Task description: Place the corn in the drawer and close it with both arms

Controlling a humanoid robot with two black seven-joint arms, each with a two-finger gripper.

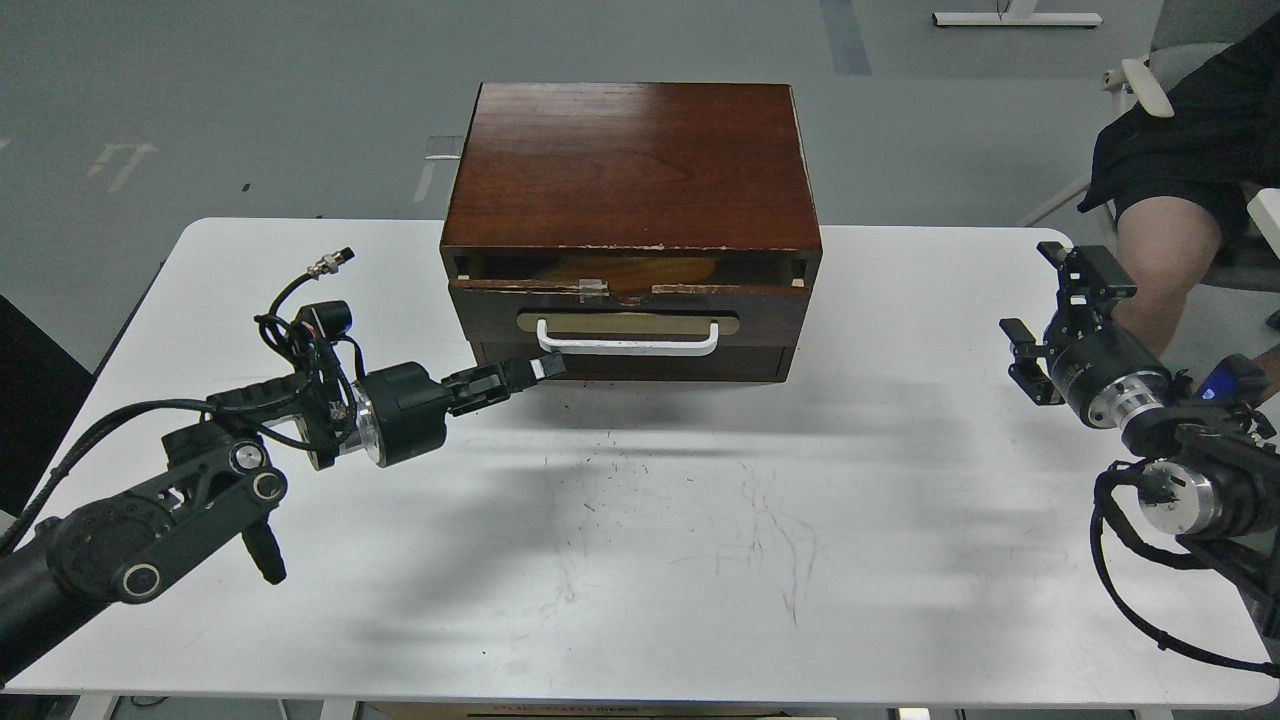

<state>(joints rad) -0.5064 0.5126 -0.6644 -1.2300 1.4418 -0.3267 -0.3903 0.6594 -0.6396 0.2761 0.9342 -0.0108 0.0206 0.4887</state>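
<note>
The drawer of the dark reddish-brown box is pushed almost fully in, leaving a narrow gap at its top. The corn shows dimly in shadow through that gap. My left gripper is shut, its tip against the drawer front just below the left end of the white handle. My right gripper is open and empty above the table's right edge, far from the box.
The white table carries scuff marks in its middle. A seated person's leg and chair are beyond the right edge, close to my right arm. Grey floor lies behind the box.
</note>
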